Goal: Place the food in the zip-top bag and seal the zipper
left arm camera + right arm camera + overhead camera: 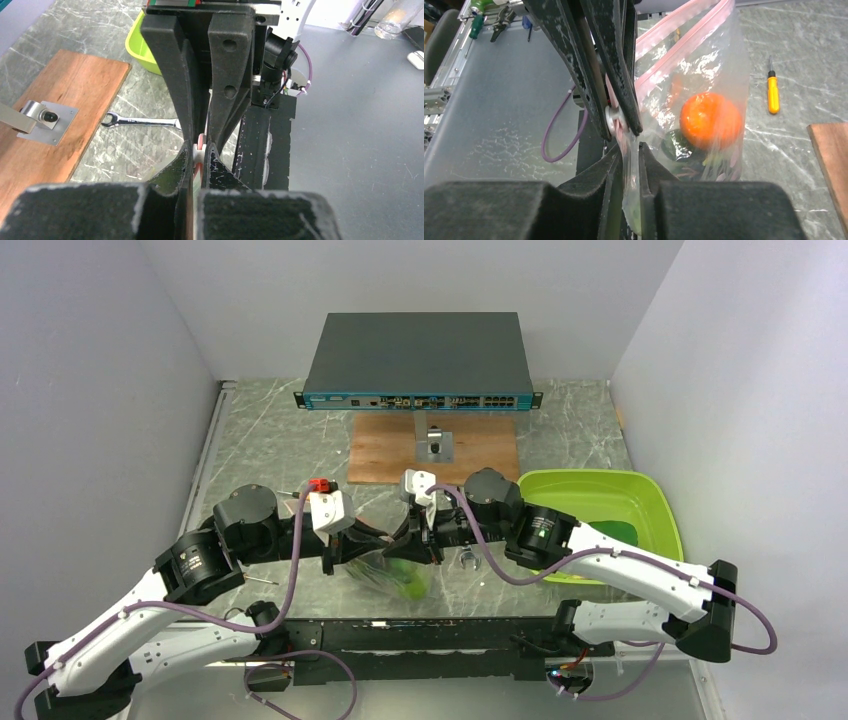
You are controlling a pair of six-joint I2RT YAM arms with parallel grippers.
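Black fingers of the left end effector [199, 153] are clenched on the pale slider [614, 120] of the zipper [684, 37]. The right end effector [630, 151] is slightly open around the plastic edge of the bag [724, 65] just beside it, so the two almost meet tip to tip. I think this is on purpose: one side can keep the corner fixed, and the other can pull the slider along the pink strip without the thin bag following it. The bag hangs down between them; whether its bottom rests on the surface [789, 40] I cannot tell. Inside it I see an orange [711, 120] and a dark green piece [676, 145] below it, while the other food is blurred. The two pink lines seem apart further along, so probably the mouth is not closed yet and the sealing is only at its beginning. Further out lie a small screwdriver [772, 92], a wrench [142, 121], a wooden board [55, 110] and a green tray [655, 505].
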